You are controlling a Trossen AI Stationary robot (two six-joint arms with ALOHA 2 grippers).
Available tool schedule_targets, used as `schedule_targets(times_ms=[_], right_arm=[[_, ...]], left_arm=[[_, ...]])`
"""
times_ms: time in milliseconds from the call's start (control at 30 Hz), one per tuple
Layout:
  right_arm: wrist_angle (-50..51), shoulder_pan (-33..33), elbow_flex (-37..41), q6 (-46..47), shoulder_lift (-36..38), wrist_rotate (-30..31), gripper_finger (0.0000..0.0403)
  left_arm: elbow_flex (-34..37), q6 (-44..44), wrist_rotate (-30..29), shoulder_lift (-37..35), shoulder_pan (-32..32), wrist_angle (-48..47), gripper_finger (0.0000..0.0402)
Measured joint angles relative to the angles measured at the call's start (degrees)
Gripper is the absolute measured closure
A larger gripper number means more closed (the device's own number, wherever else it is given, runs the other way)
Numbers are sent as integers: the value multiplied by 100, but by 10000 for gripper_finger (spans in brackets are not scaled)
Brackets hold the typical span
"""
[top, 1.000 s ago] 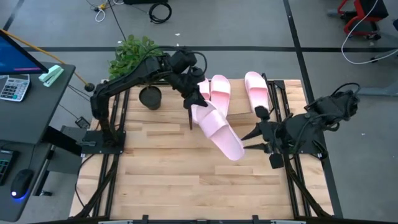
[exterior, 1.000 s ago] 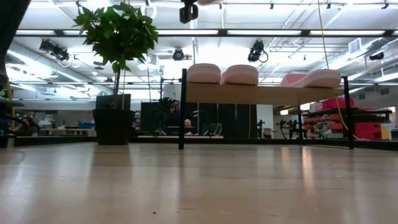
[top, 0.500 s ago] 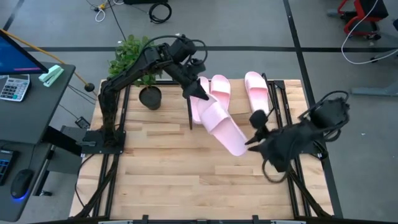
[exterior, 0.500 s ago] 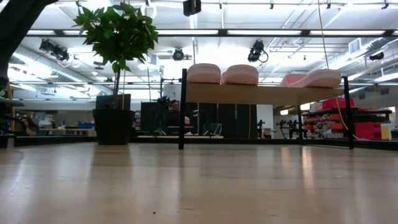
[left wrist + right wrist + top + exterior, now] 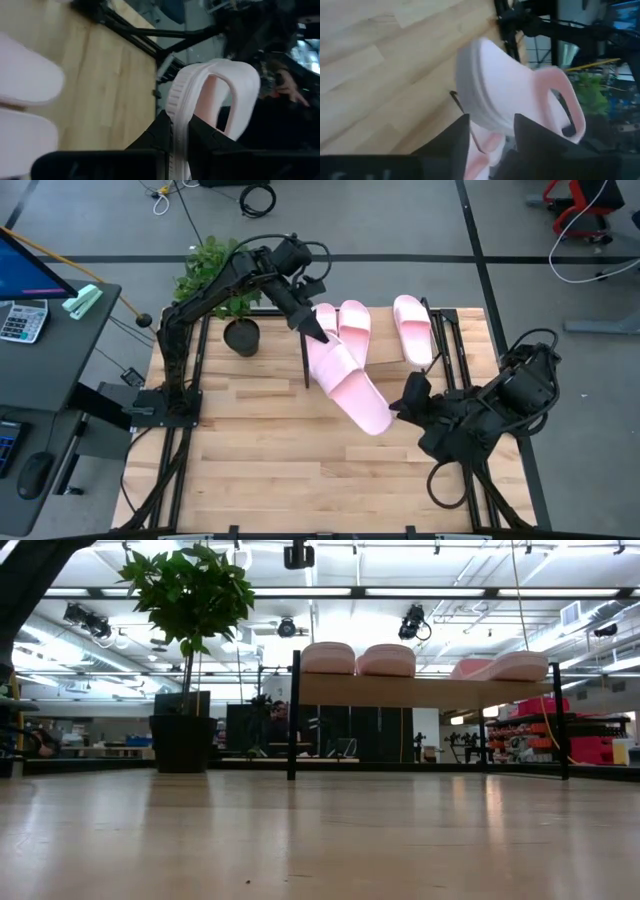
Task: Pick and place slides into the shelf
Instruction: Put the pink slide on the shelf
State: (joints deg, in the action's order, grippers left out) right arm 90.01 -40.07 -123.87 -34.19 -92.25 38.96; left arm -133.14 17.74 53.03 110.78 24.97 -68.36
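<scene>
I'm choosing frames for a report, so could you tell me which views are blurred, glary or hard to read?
Left wrist view: soft throughout; the held slide reads, the room behind is dark smear. Right wrist view: motion-blurred, background washed out. Low view: sharp, ceiling lights glare, and the shelf is backlit. High view: evenly lit and crisp.
</scene>
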Motion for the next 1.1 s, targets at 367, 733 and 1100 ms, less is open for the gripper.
schedule_targets(times_ms=[367, 733, 1100], right_arm=[[-339, -171, 0, 3, 0, 296, 119], [-888, -507, 169, -635, 2, 512, 137], [-897, -434, 1243, -650, -2, 629, 171]], left_arm=[[44, 125, 269, -2, -15, 60, 364], [44, 116, 318, 271, 53, 250, 364], [46, 222, 580, 452, 74, 472, 364]])
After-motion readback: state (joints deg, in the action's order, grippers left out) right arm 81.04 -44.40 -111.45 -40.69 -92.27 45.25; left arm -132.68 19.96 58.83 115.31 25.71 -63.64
